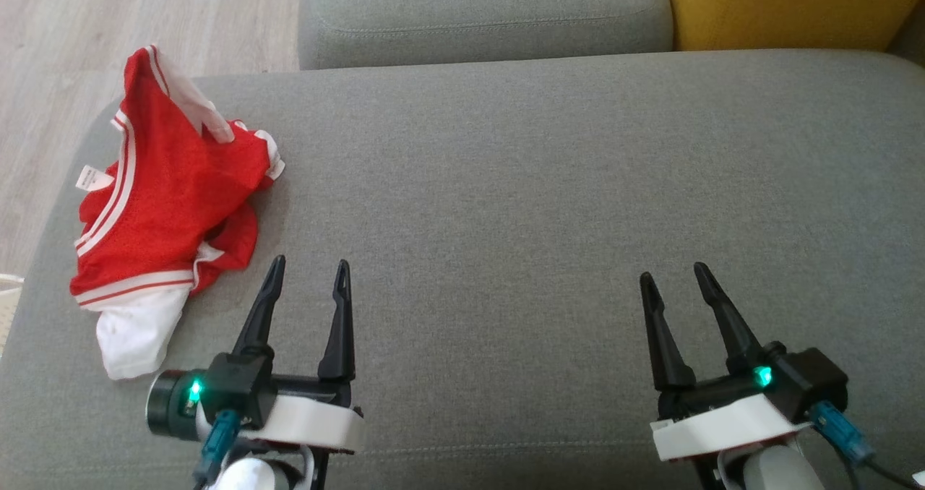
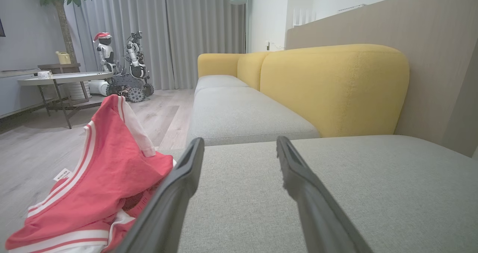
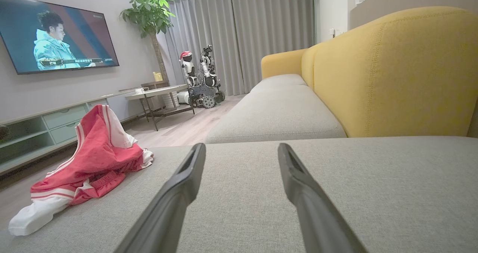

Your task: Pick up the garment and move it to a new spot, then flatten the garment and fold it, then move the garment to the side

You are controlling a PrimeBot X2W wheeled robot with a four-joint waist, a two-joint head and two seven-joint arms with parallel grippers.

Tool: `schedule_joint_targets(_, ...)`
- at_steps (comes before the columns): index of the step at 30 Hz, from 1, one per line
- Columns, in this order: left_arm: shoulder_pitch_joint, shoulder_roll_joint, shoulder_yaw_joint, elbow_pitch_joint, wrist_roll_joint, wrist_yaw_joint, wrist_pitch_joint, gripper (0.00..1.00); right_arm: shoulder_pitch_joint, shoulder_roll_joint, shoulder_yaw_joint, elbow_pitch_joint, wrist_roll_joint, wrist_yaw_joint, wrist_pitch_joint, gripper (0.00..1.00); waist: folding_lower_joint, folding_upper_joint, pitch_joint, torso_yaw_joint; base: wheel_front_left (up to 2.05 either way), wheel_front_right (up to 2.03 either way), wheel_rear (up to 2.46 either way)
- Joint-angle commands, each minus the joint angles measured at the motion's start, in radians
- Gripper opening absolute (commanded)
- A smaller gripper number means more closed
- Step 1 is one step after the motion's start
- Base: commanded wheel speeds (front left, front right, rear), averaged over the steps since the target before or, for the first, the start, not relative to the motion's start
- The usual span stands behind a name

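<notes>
Garment point(image 1: 170, 194): red and white, crumpled, is seen at the left end of the grey sofa cushion point(image 1: 520, 186) | left gripper point(image 1: 310, 261): fingers spread, empty, held just beside the garment | right gripper point(image 1: 672, 272): fingers spread, empty, well apart from it

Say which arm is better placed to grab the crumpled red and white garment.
Left. The open left gripper is beside the red mesh garment; the right gripper is far across the grey fabric cushion.
</notes>
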Motion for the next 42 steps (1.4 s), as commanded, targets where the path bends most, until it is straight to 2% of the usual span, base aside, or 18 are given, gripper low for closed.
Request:
schedule_joint_targets(1,-0.045,0.007,0.033,-0.034,0.004,-0.001,-0.012,1.0,-0.05,-0.006,0.022,-0.032,0.001,0.007,-0.011,1.0,0.0,0.0,0.0,0.0,0.0,0.0,0.0)
schedule_joint_targets(11,-0.047,0.007,0.032,-0.026,0.007,-0.007,-0.012,1.0,-0.048,-0.006,0.019,-0.035,0.001,0.007,-0.011,1.0,0.0,0.0,0.004,0.009,0.0,0.0,0.0)
schedule_joint_targets(17,-0.05,0.007,0.034,-0.018,0.004,-0.004,-0.012,1.0,-0.044,-0.006,0.03,-0.045,0.006,0.007,-0.011,1.0,0.0,0.0,0.004,0.08,0.0,0.0,0.0)
schedule_joint_targets(32,-0.043,0.007,0.05,-0.035,-0.015,-0.006,-0.012,1.0,-0.03,-0.006,0.031,-0.057,-0.002,0.007,-0.011,1.0,0.0,0.0,0.012,0.315,0.0,0.0,0.0)
schedule_joint_targets(38,-0.039,0.007,0.056,-0.04,-0.021,-0.005,-0.012,1.0,-0.03,-0.006,0.034,-0.056,-0.004,0.007,-0.011,1.0,0.0,0.0,0.016,0.387,0.0,0.0,0.0)
schedule_joint_targets(42,-0.036,0.007,0.062,-0.042,-0.024,-0.002,-0.012,1.0,-0.029,-0.006,0.035,-0.054,-0.004,0.007,-0.011,1.0,0.0,0.0,0.018,0.411,0.0,0.0,0.0)
